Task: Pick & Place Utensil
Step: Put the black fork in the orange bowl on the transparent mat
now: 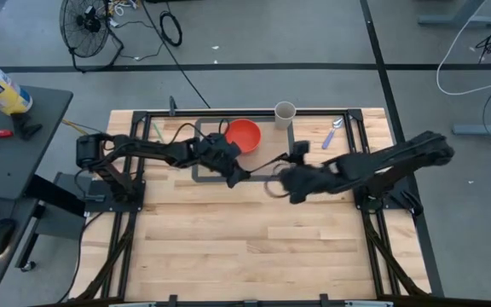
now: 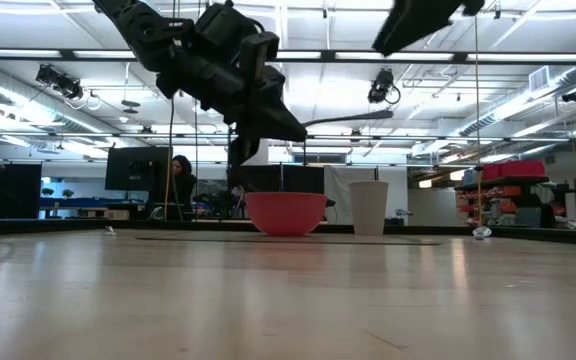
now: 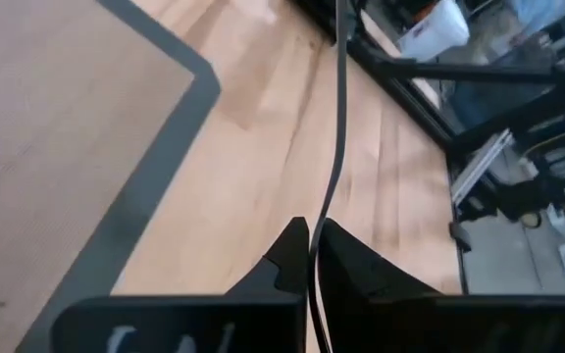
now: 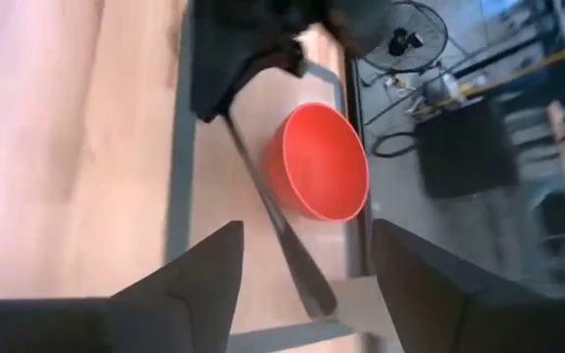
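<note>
The utensil [image 1: 271, 160] is dark grey, with a long thin handle and a wider end [image 4: 317, 289]. My left gripper [image 1: 239, 173] is shut on it above the table's middle, just near of the red bowl [image 1: 244, 134]. In the low view the utensil [image 2: 348, 119] sticks out level, high above the table. My right gripper [image 1: 273, 186] is open and hangs close to the utensil's free end on its near side, touching nothing. In the right wrist view the open fingers [image 4: 204, 270] frame the utensil [image 4: 268, 201] and the bowl [image 4: 324, 162]. My left gripper pinches the utensil's thin handle [image 3: 314, 245] between its two fingertips [image 3: 287, 257]. It comes from the table's left, slanting down. The handle runs on forward out of the fingers [image 3: 339, 127] toward the table's right. The utensil is lifted clear and lies about level.
A white paper cup [image 1: 285, 112] stands right of the bowl at the far edge. A purple-handled utensil [image 1: 331, 134] lies near the far right corner. Grey tape [image 1: 199, 175] marks a rectangle on the wood. The table's near half [image 1: 245, 247] is bare wood.
</note>
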`<state>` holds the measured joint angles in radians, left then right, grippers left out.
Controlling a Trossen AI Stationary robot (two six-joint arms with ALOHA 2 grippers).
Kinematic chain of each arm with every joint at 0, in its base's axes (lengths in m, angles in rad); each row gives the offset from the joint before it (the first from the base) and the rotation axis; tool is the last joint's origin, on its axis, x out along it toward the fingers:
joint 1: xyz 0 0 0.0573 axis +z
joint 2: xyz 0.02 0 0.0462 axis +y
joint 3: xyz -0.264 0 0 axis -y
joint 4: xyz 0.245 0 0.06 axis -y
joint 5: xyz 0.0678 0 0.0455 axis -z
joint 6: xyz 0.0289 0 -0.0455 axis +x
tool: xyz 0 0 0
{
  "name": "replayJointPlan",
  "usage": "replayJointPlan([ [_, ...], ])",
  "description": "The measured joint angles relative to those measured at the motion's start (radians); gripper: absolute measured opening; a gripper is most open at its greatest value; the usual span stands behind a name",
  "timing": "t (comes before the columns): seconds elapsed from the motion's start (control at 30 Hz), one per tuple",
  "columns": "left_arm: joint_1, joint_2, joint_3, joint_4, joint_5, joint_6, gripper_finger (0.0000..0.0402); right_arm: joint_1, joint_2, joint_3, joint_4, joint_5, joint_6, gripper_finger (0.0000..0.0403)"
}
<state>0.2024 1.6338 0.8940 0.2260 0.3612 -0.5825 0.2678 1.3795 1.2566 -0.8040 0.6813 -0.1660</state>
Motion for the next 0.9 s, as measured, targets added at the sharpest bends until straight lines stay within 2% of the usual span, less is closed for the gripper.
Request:
replayJointPlan([
  [0.17,-0.011,-0.029,0.0,-0.025,0.003,0.067,0.0017,-0.021,-0.18,-0.133,0.082,-0.082,0.144,0.0217],
  [0.3,-0.01,-0.039,0.0,-0.039,0.017,0.077,0.0014,-0.025,-0.279,-0.281,0.263,-0.124,0.06,0.0209],
  [0.43,-0.016,-0.039,-0.001,-0.011,-0.024,0.04,0.0017,-0.025,-0.265,-0.403,0.606,-0.131,-0.057,0.0203],
  [0.53,-0.027,-0.037,-0.001,0.039,-0.101,0.019,0.0019,-0.023,-0.216,-0.449,0.795,-0.056,-0.049,0.0198],
  [0.6,-0.028,-0.038,-0.001,0.052,-0.134,0.019,0.0015,-0.014,-0.205,-0.472,0.935,-0.028,-0.01,0.0194],
  [0.7,-0.011,-0.052,-0.001,0.077,-0.179,0.019,0.0011,-0.006,-0.208,-0.549,1.18,-0.043,0.077,0.0184],
  [0.9,0.035,-0.055,-0.001,0.218,-0.107,-0.005,0.0014,-0.039,-0.2,-0.755,1.491,-0.035,0.309,0.0171],
])
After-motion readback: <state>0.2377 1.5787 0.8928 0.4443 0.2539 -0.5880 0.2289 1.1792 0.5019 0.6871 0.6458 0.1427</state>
